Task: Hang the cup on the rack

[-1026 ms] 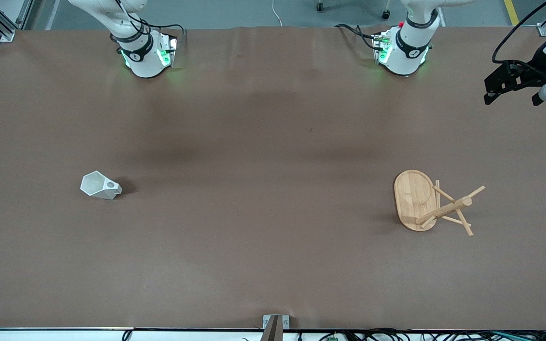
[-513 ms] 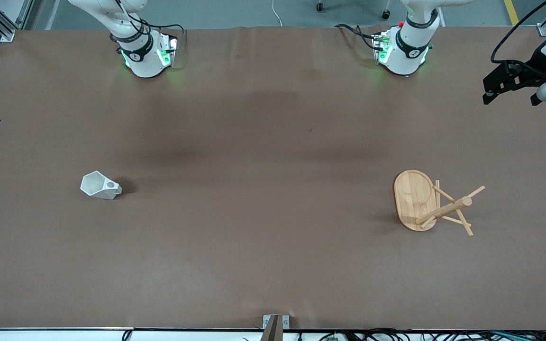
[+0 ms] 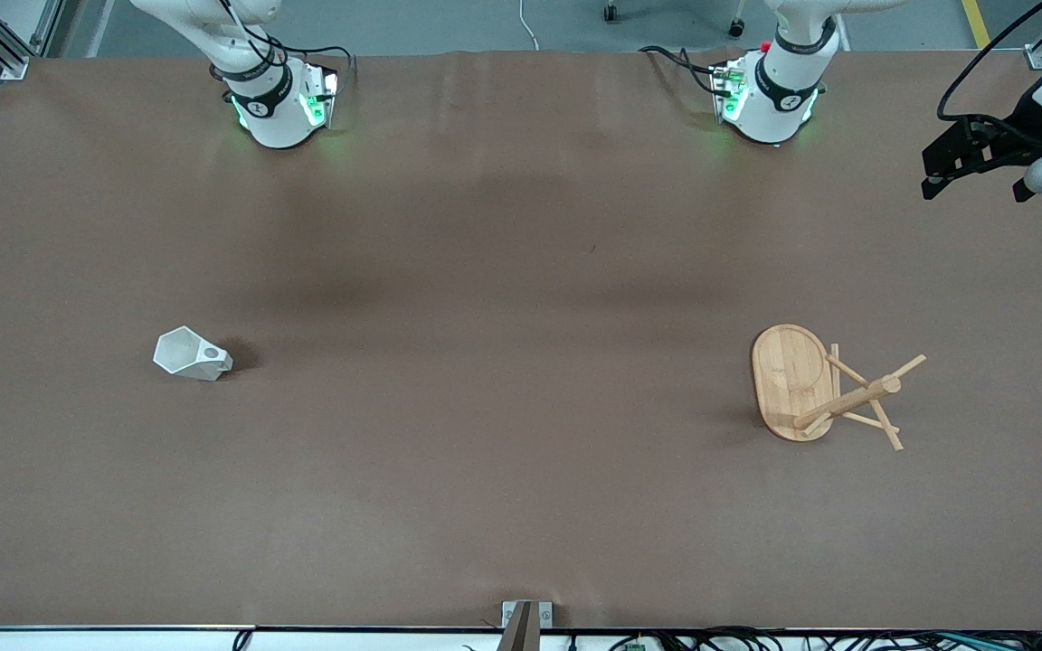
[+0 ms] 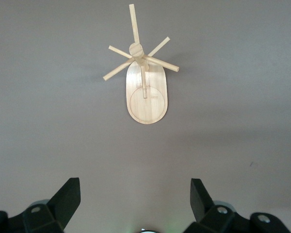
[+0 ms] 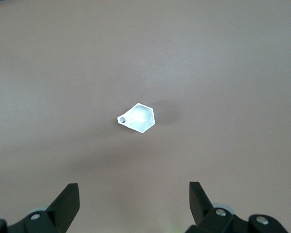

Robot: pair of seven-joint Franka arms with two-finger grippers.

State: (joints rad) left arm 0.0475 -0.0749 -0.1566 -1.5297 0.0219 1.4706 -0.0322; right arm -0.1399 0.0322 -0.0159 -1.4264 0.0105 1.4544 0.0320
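No brand, label or lettering can be read on anything here; a faint mark on the rack's base is too small to make out. The left gripper (image 4: 135, 196) hangs high in the air with its two black fingers (image 4: 68, 194) spread wide, holding and touching nothing, and its wrist view looks straight down on the rack (image 4: 145, 92). In the front view that gripper (image 3: 978, 167) shows at the edge of the picture, up over the left arm's end of the table (image 3: 521, 506), closer to the bases than the rack is. The right gripper (image 5: 135, 196) is likewise spread wide and empty, up in the air above the cup (image 5: 138, 118); in the front view only a dark bit of that arm seems to show at the frame's edge. The rack (image 3: 824, 387) stands upright on its oval base toward the left arm's end of the table, its post and slanted pegs bare. The cup (image 3: 189, 353), white and faceted, sits on the table well apart from the rack, toward the right arm's end, at about the rack's distance from the front camera, its pierced handle pointing toward the rack.
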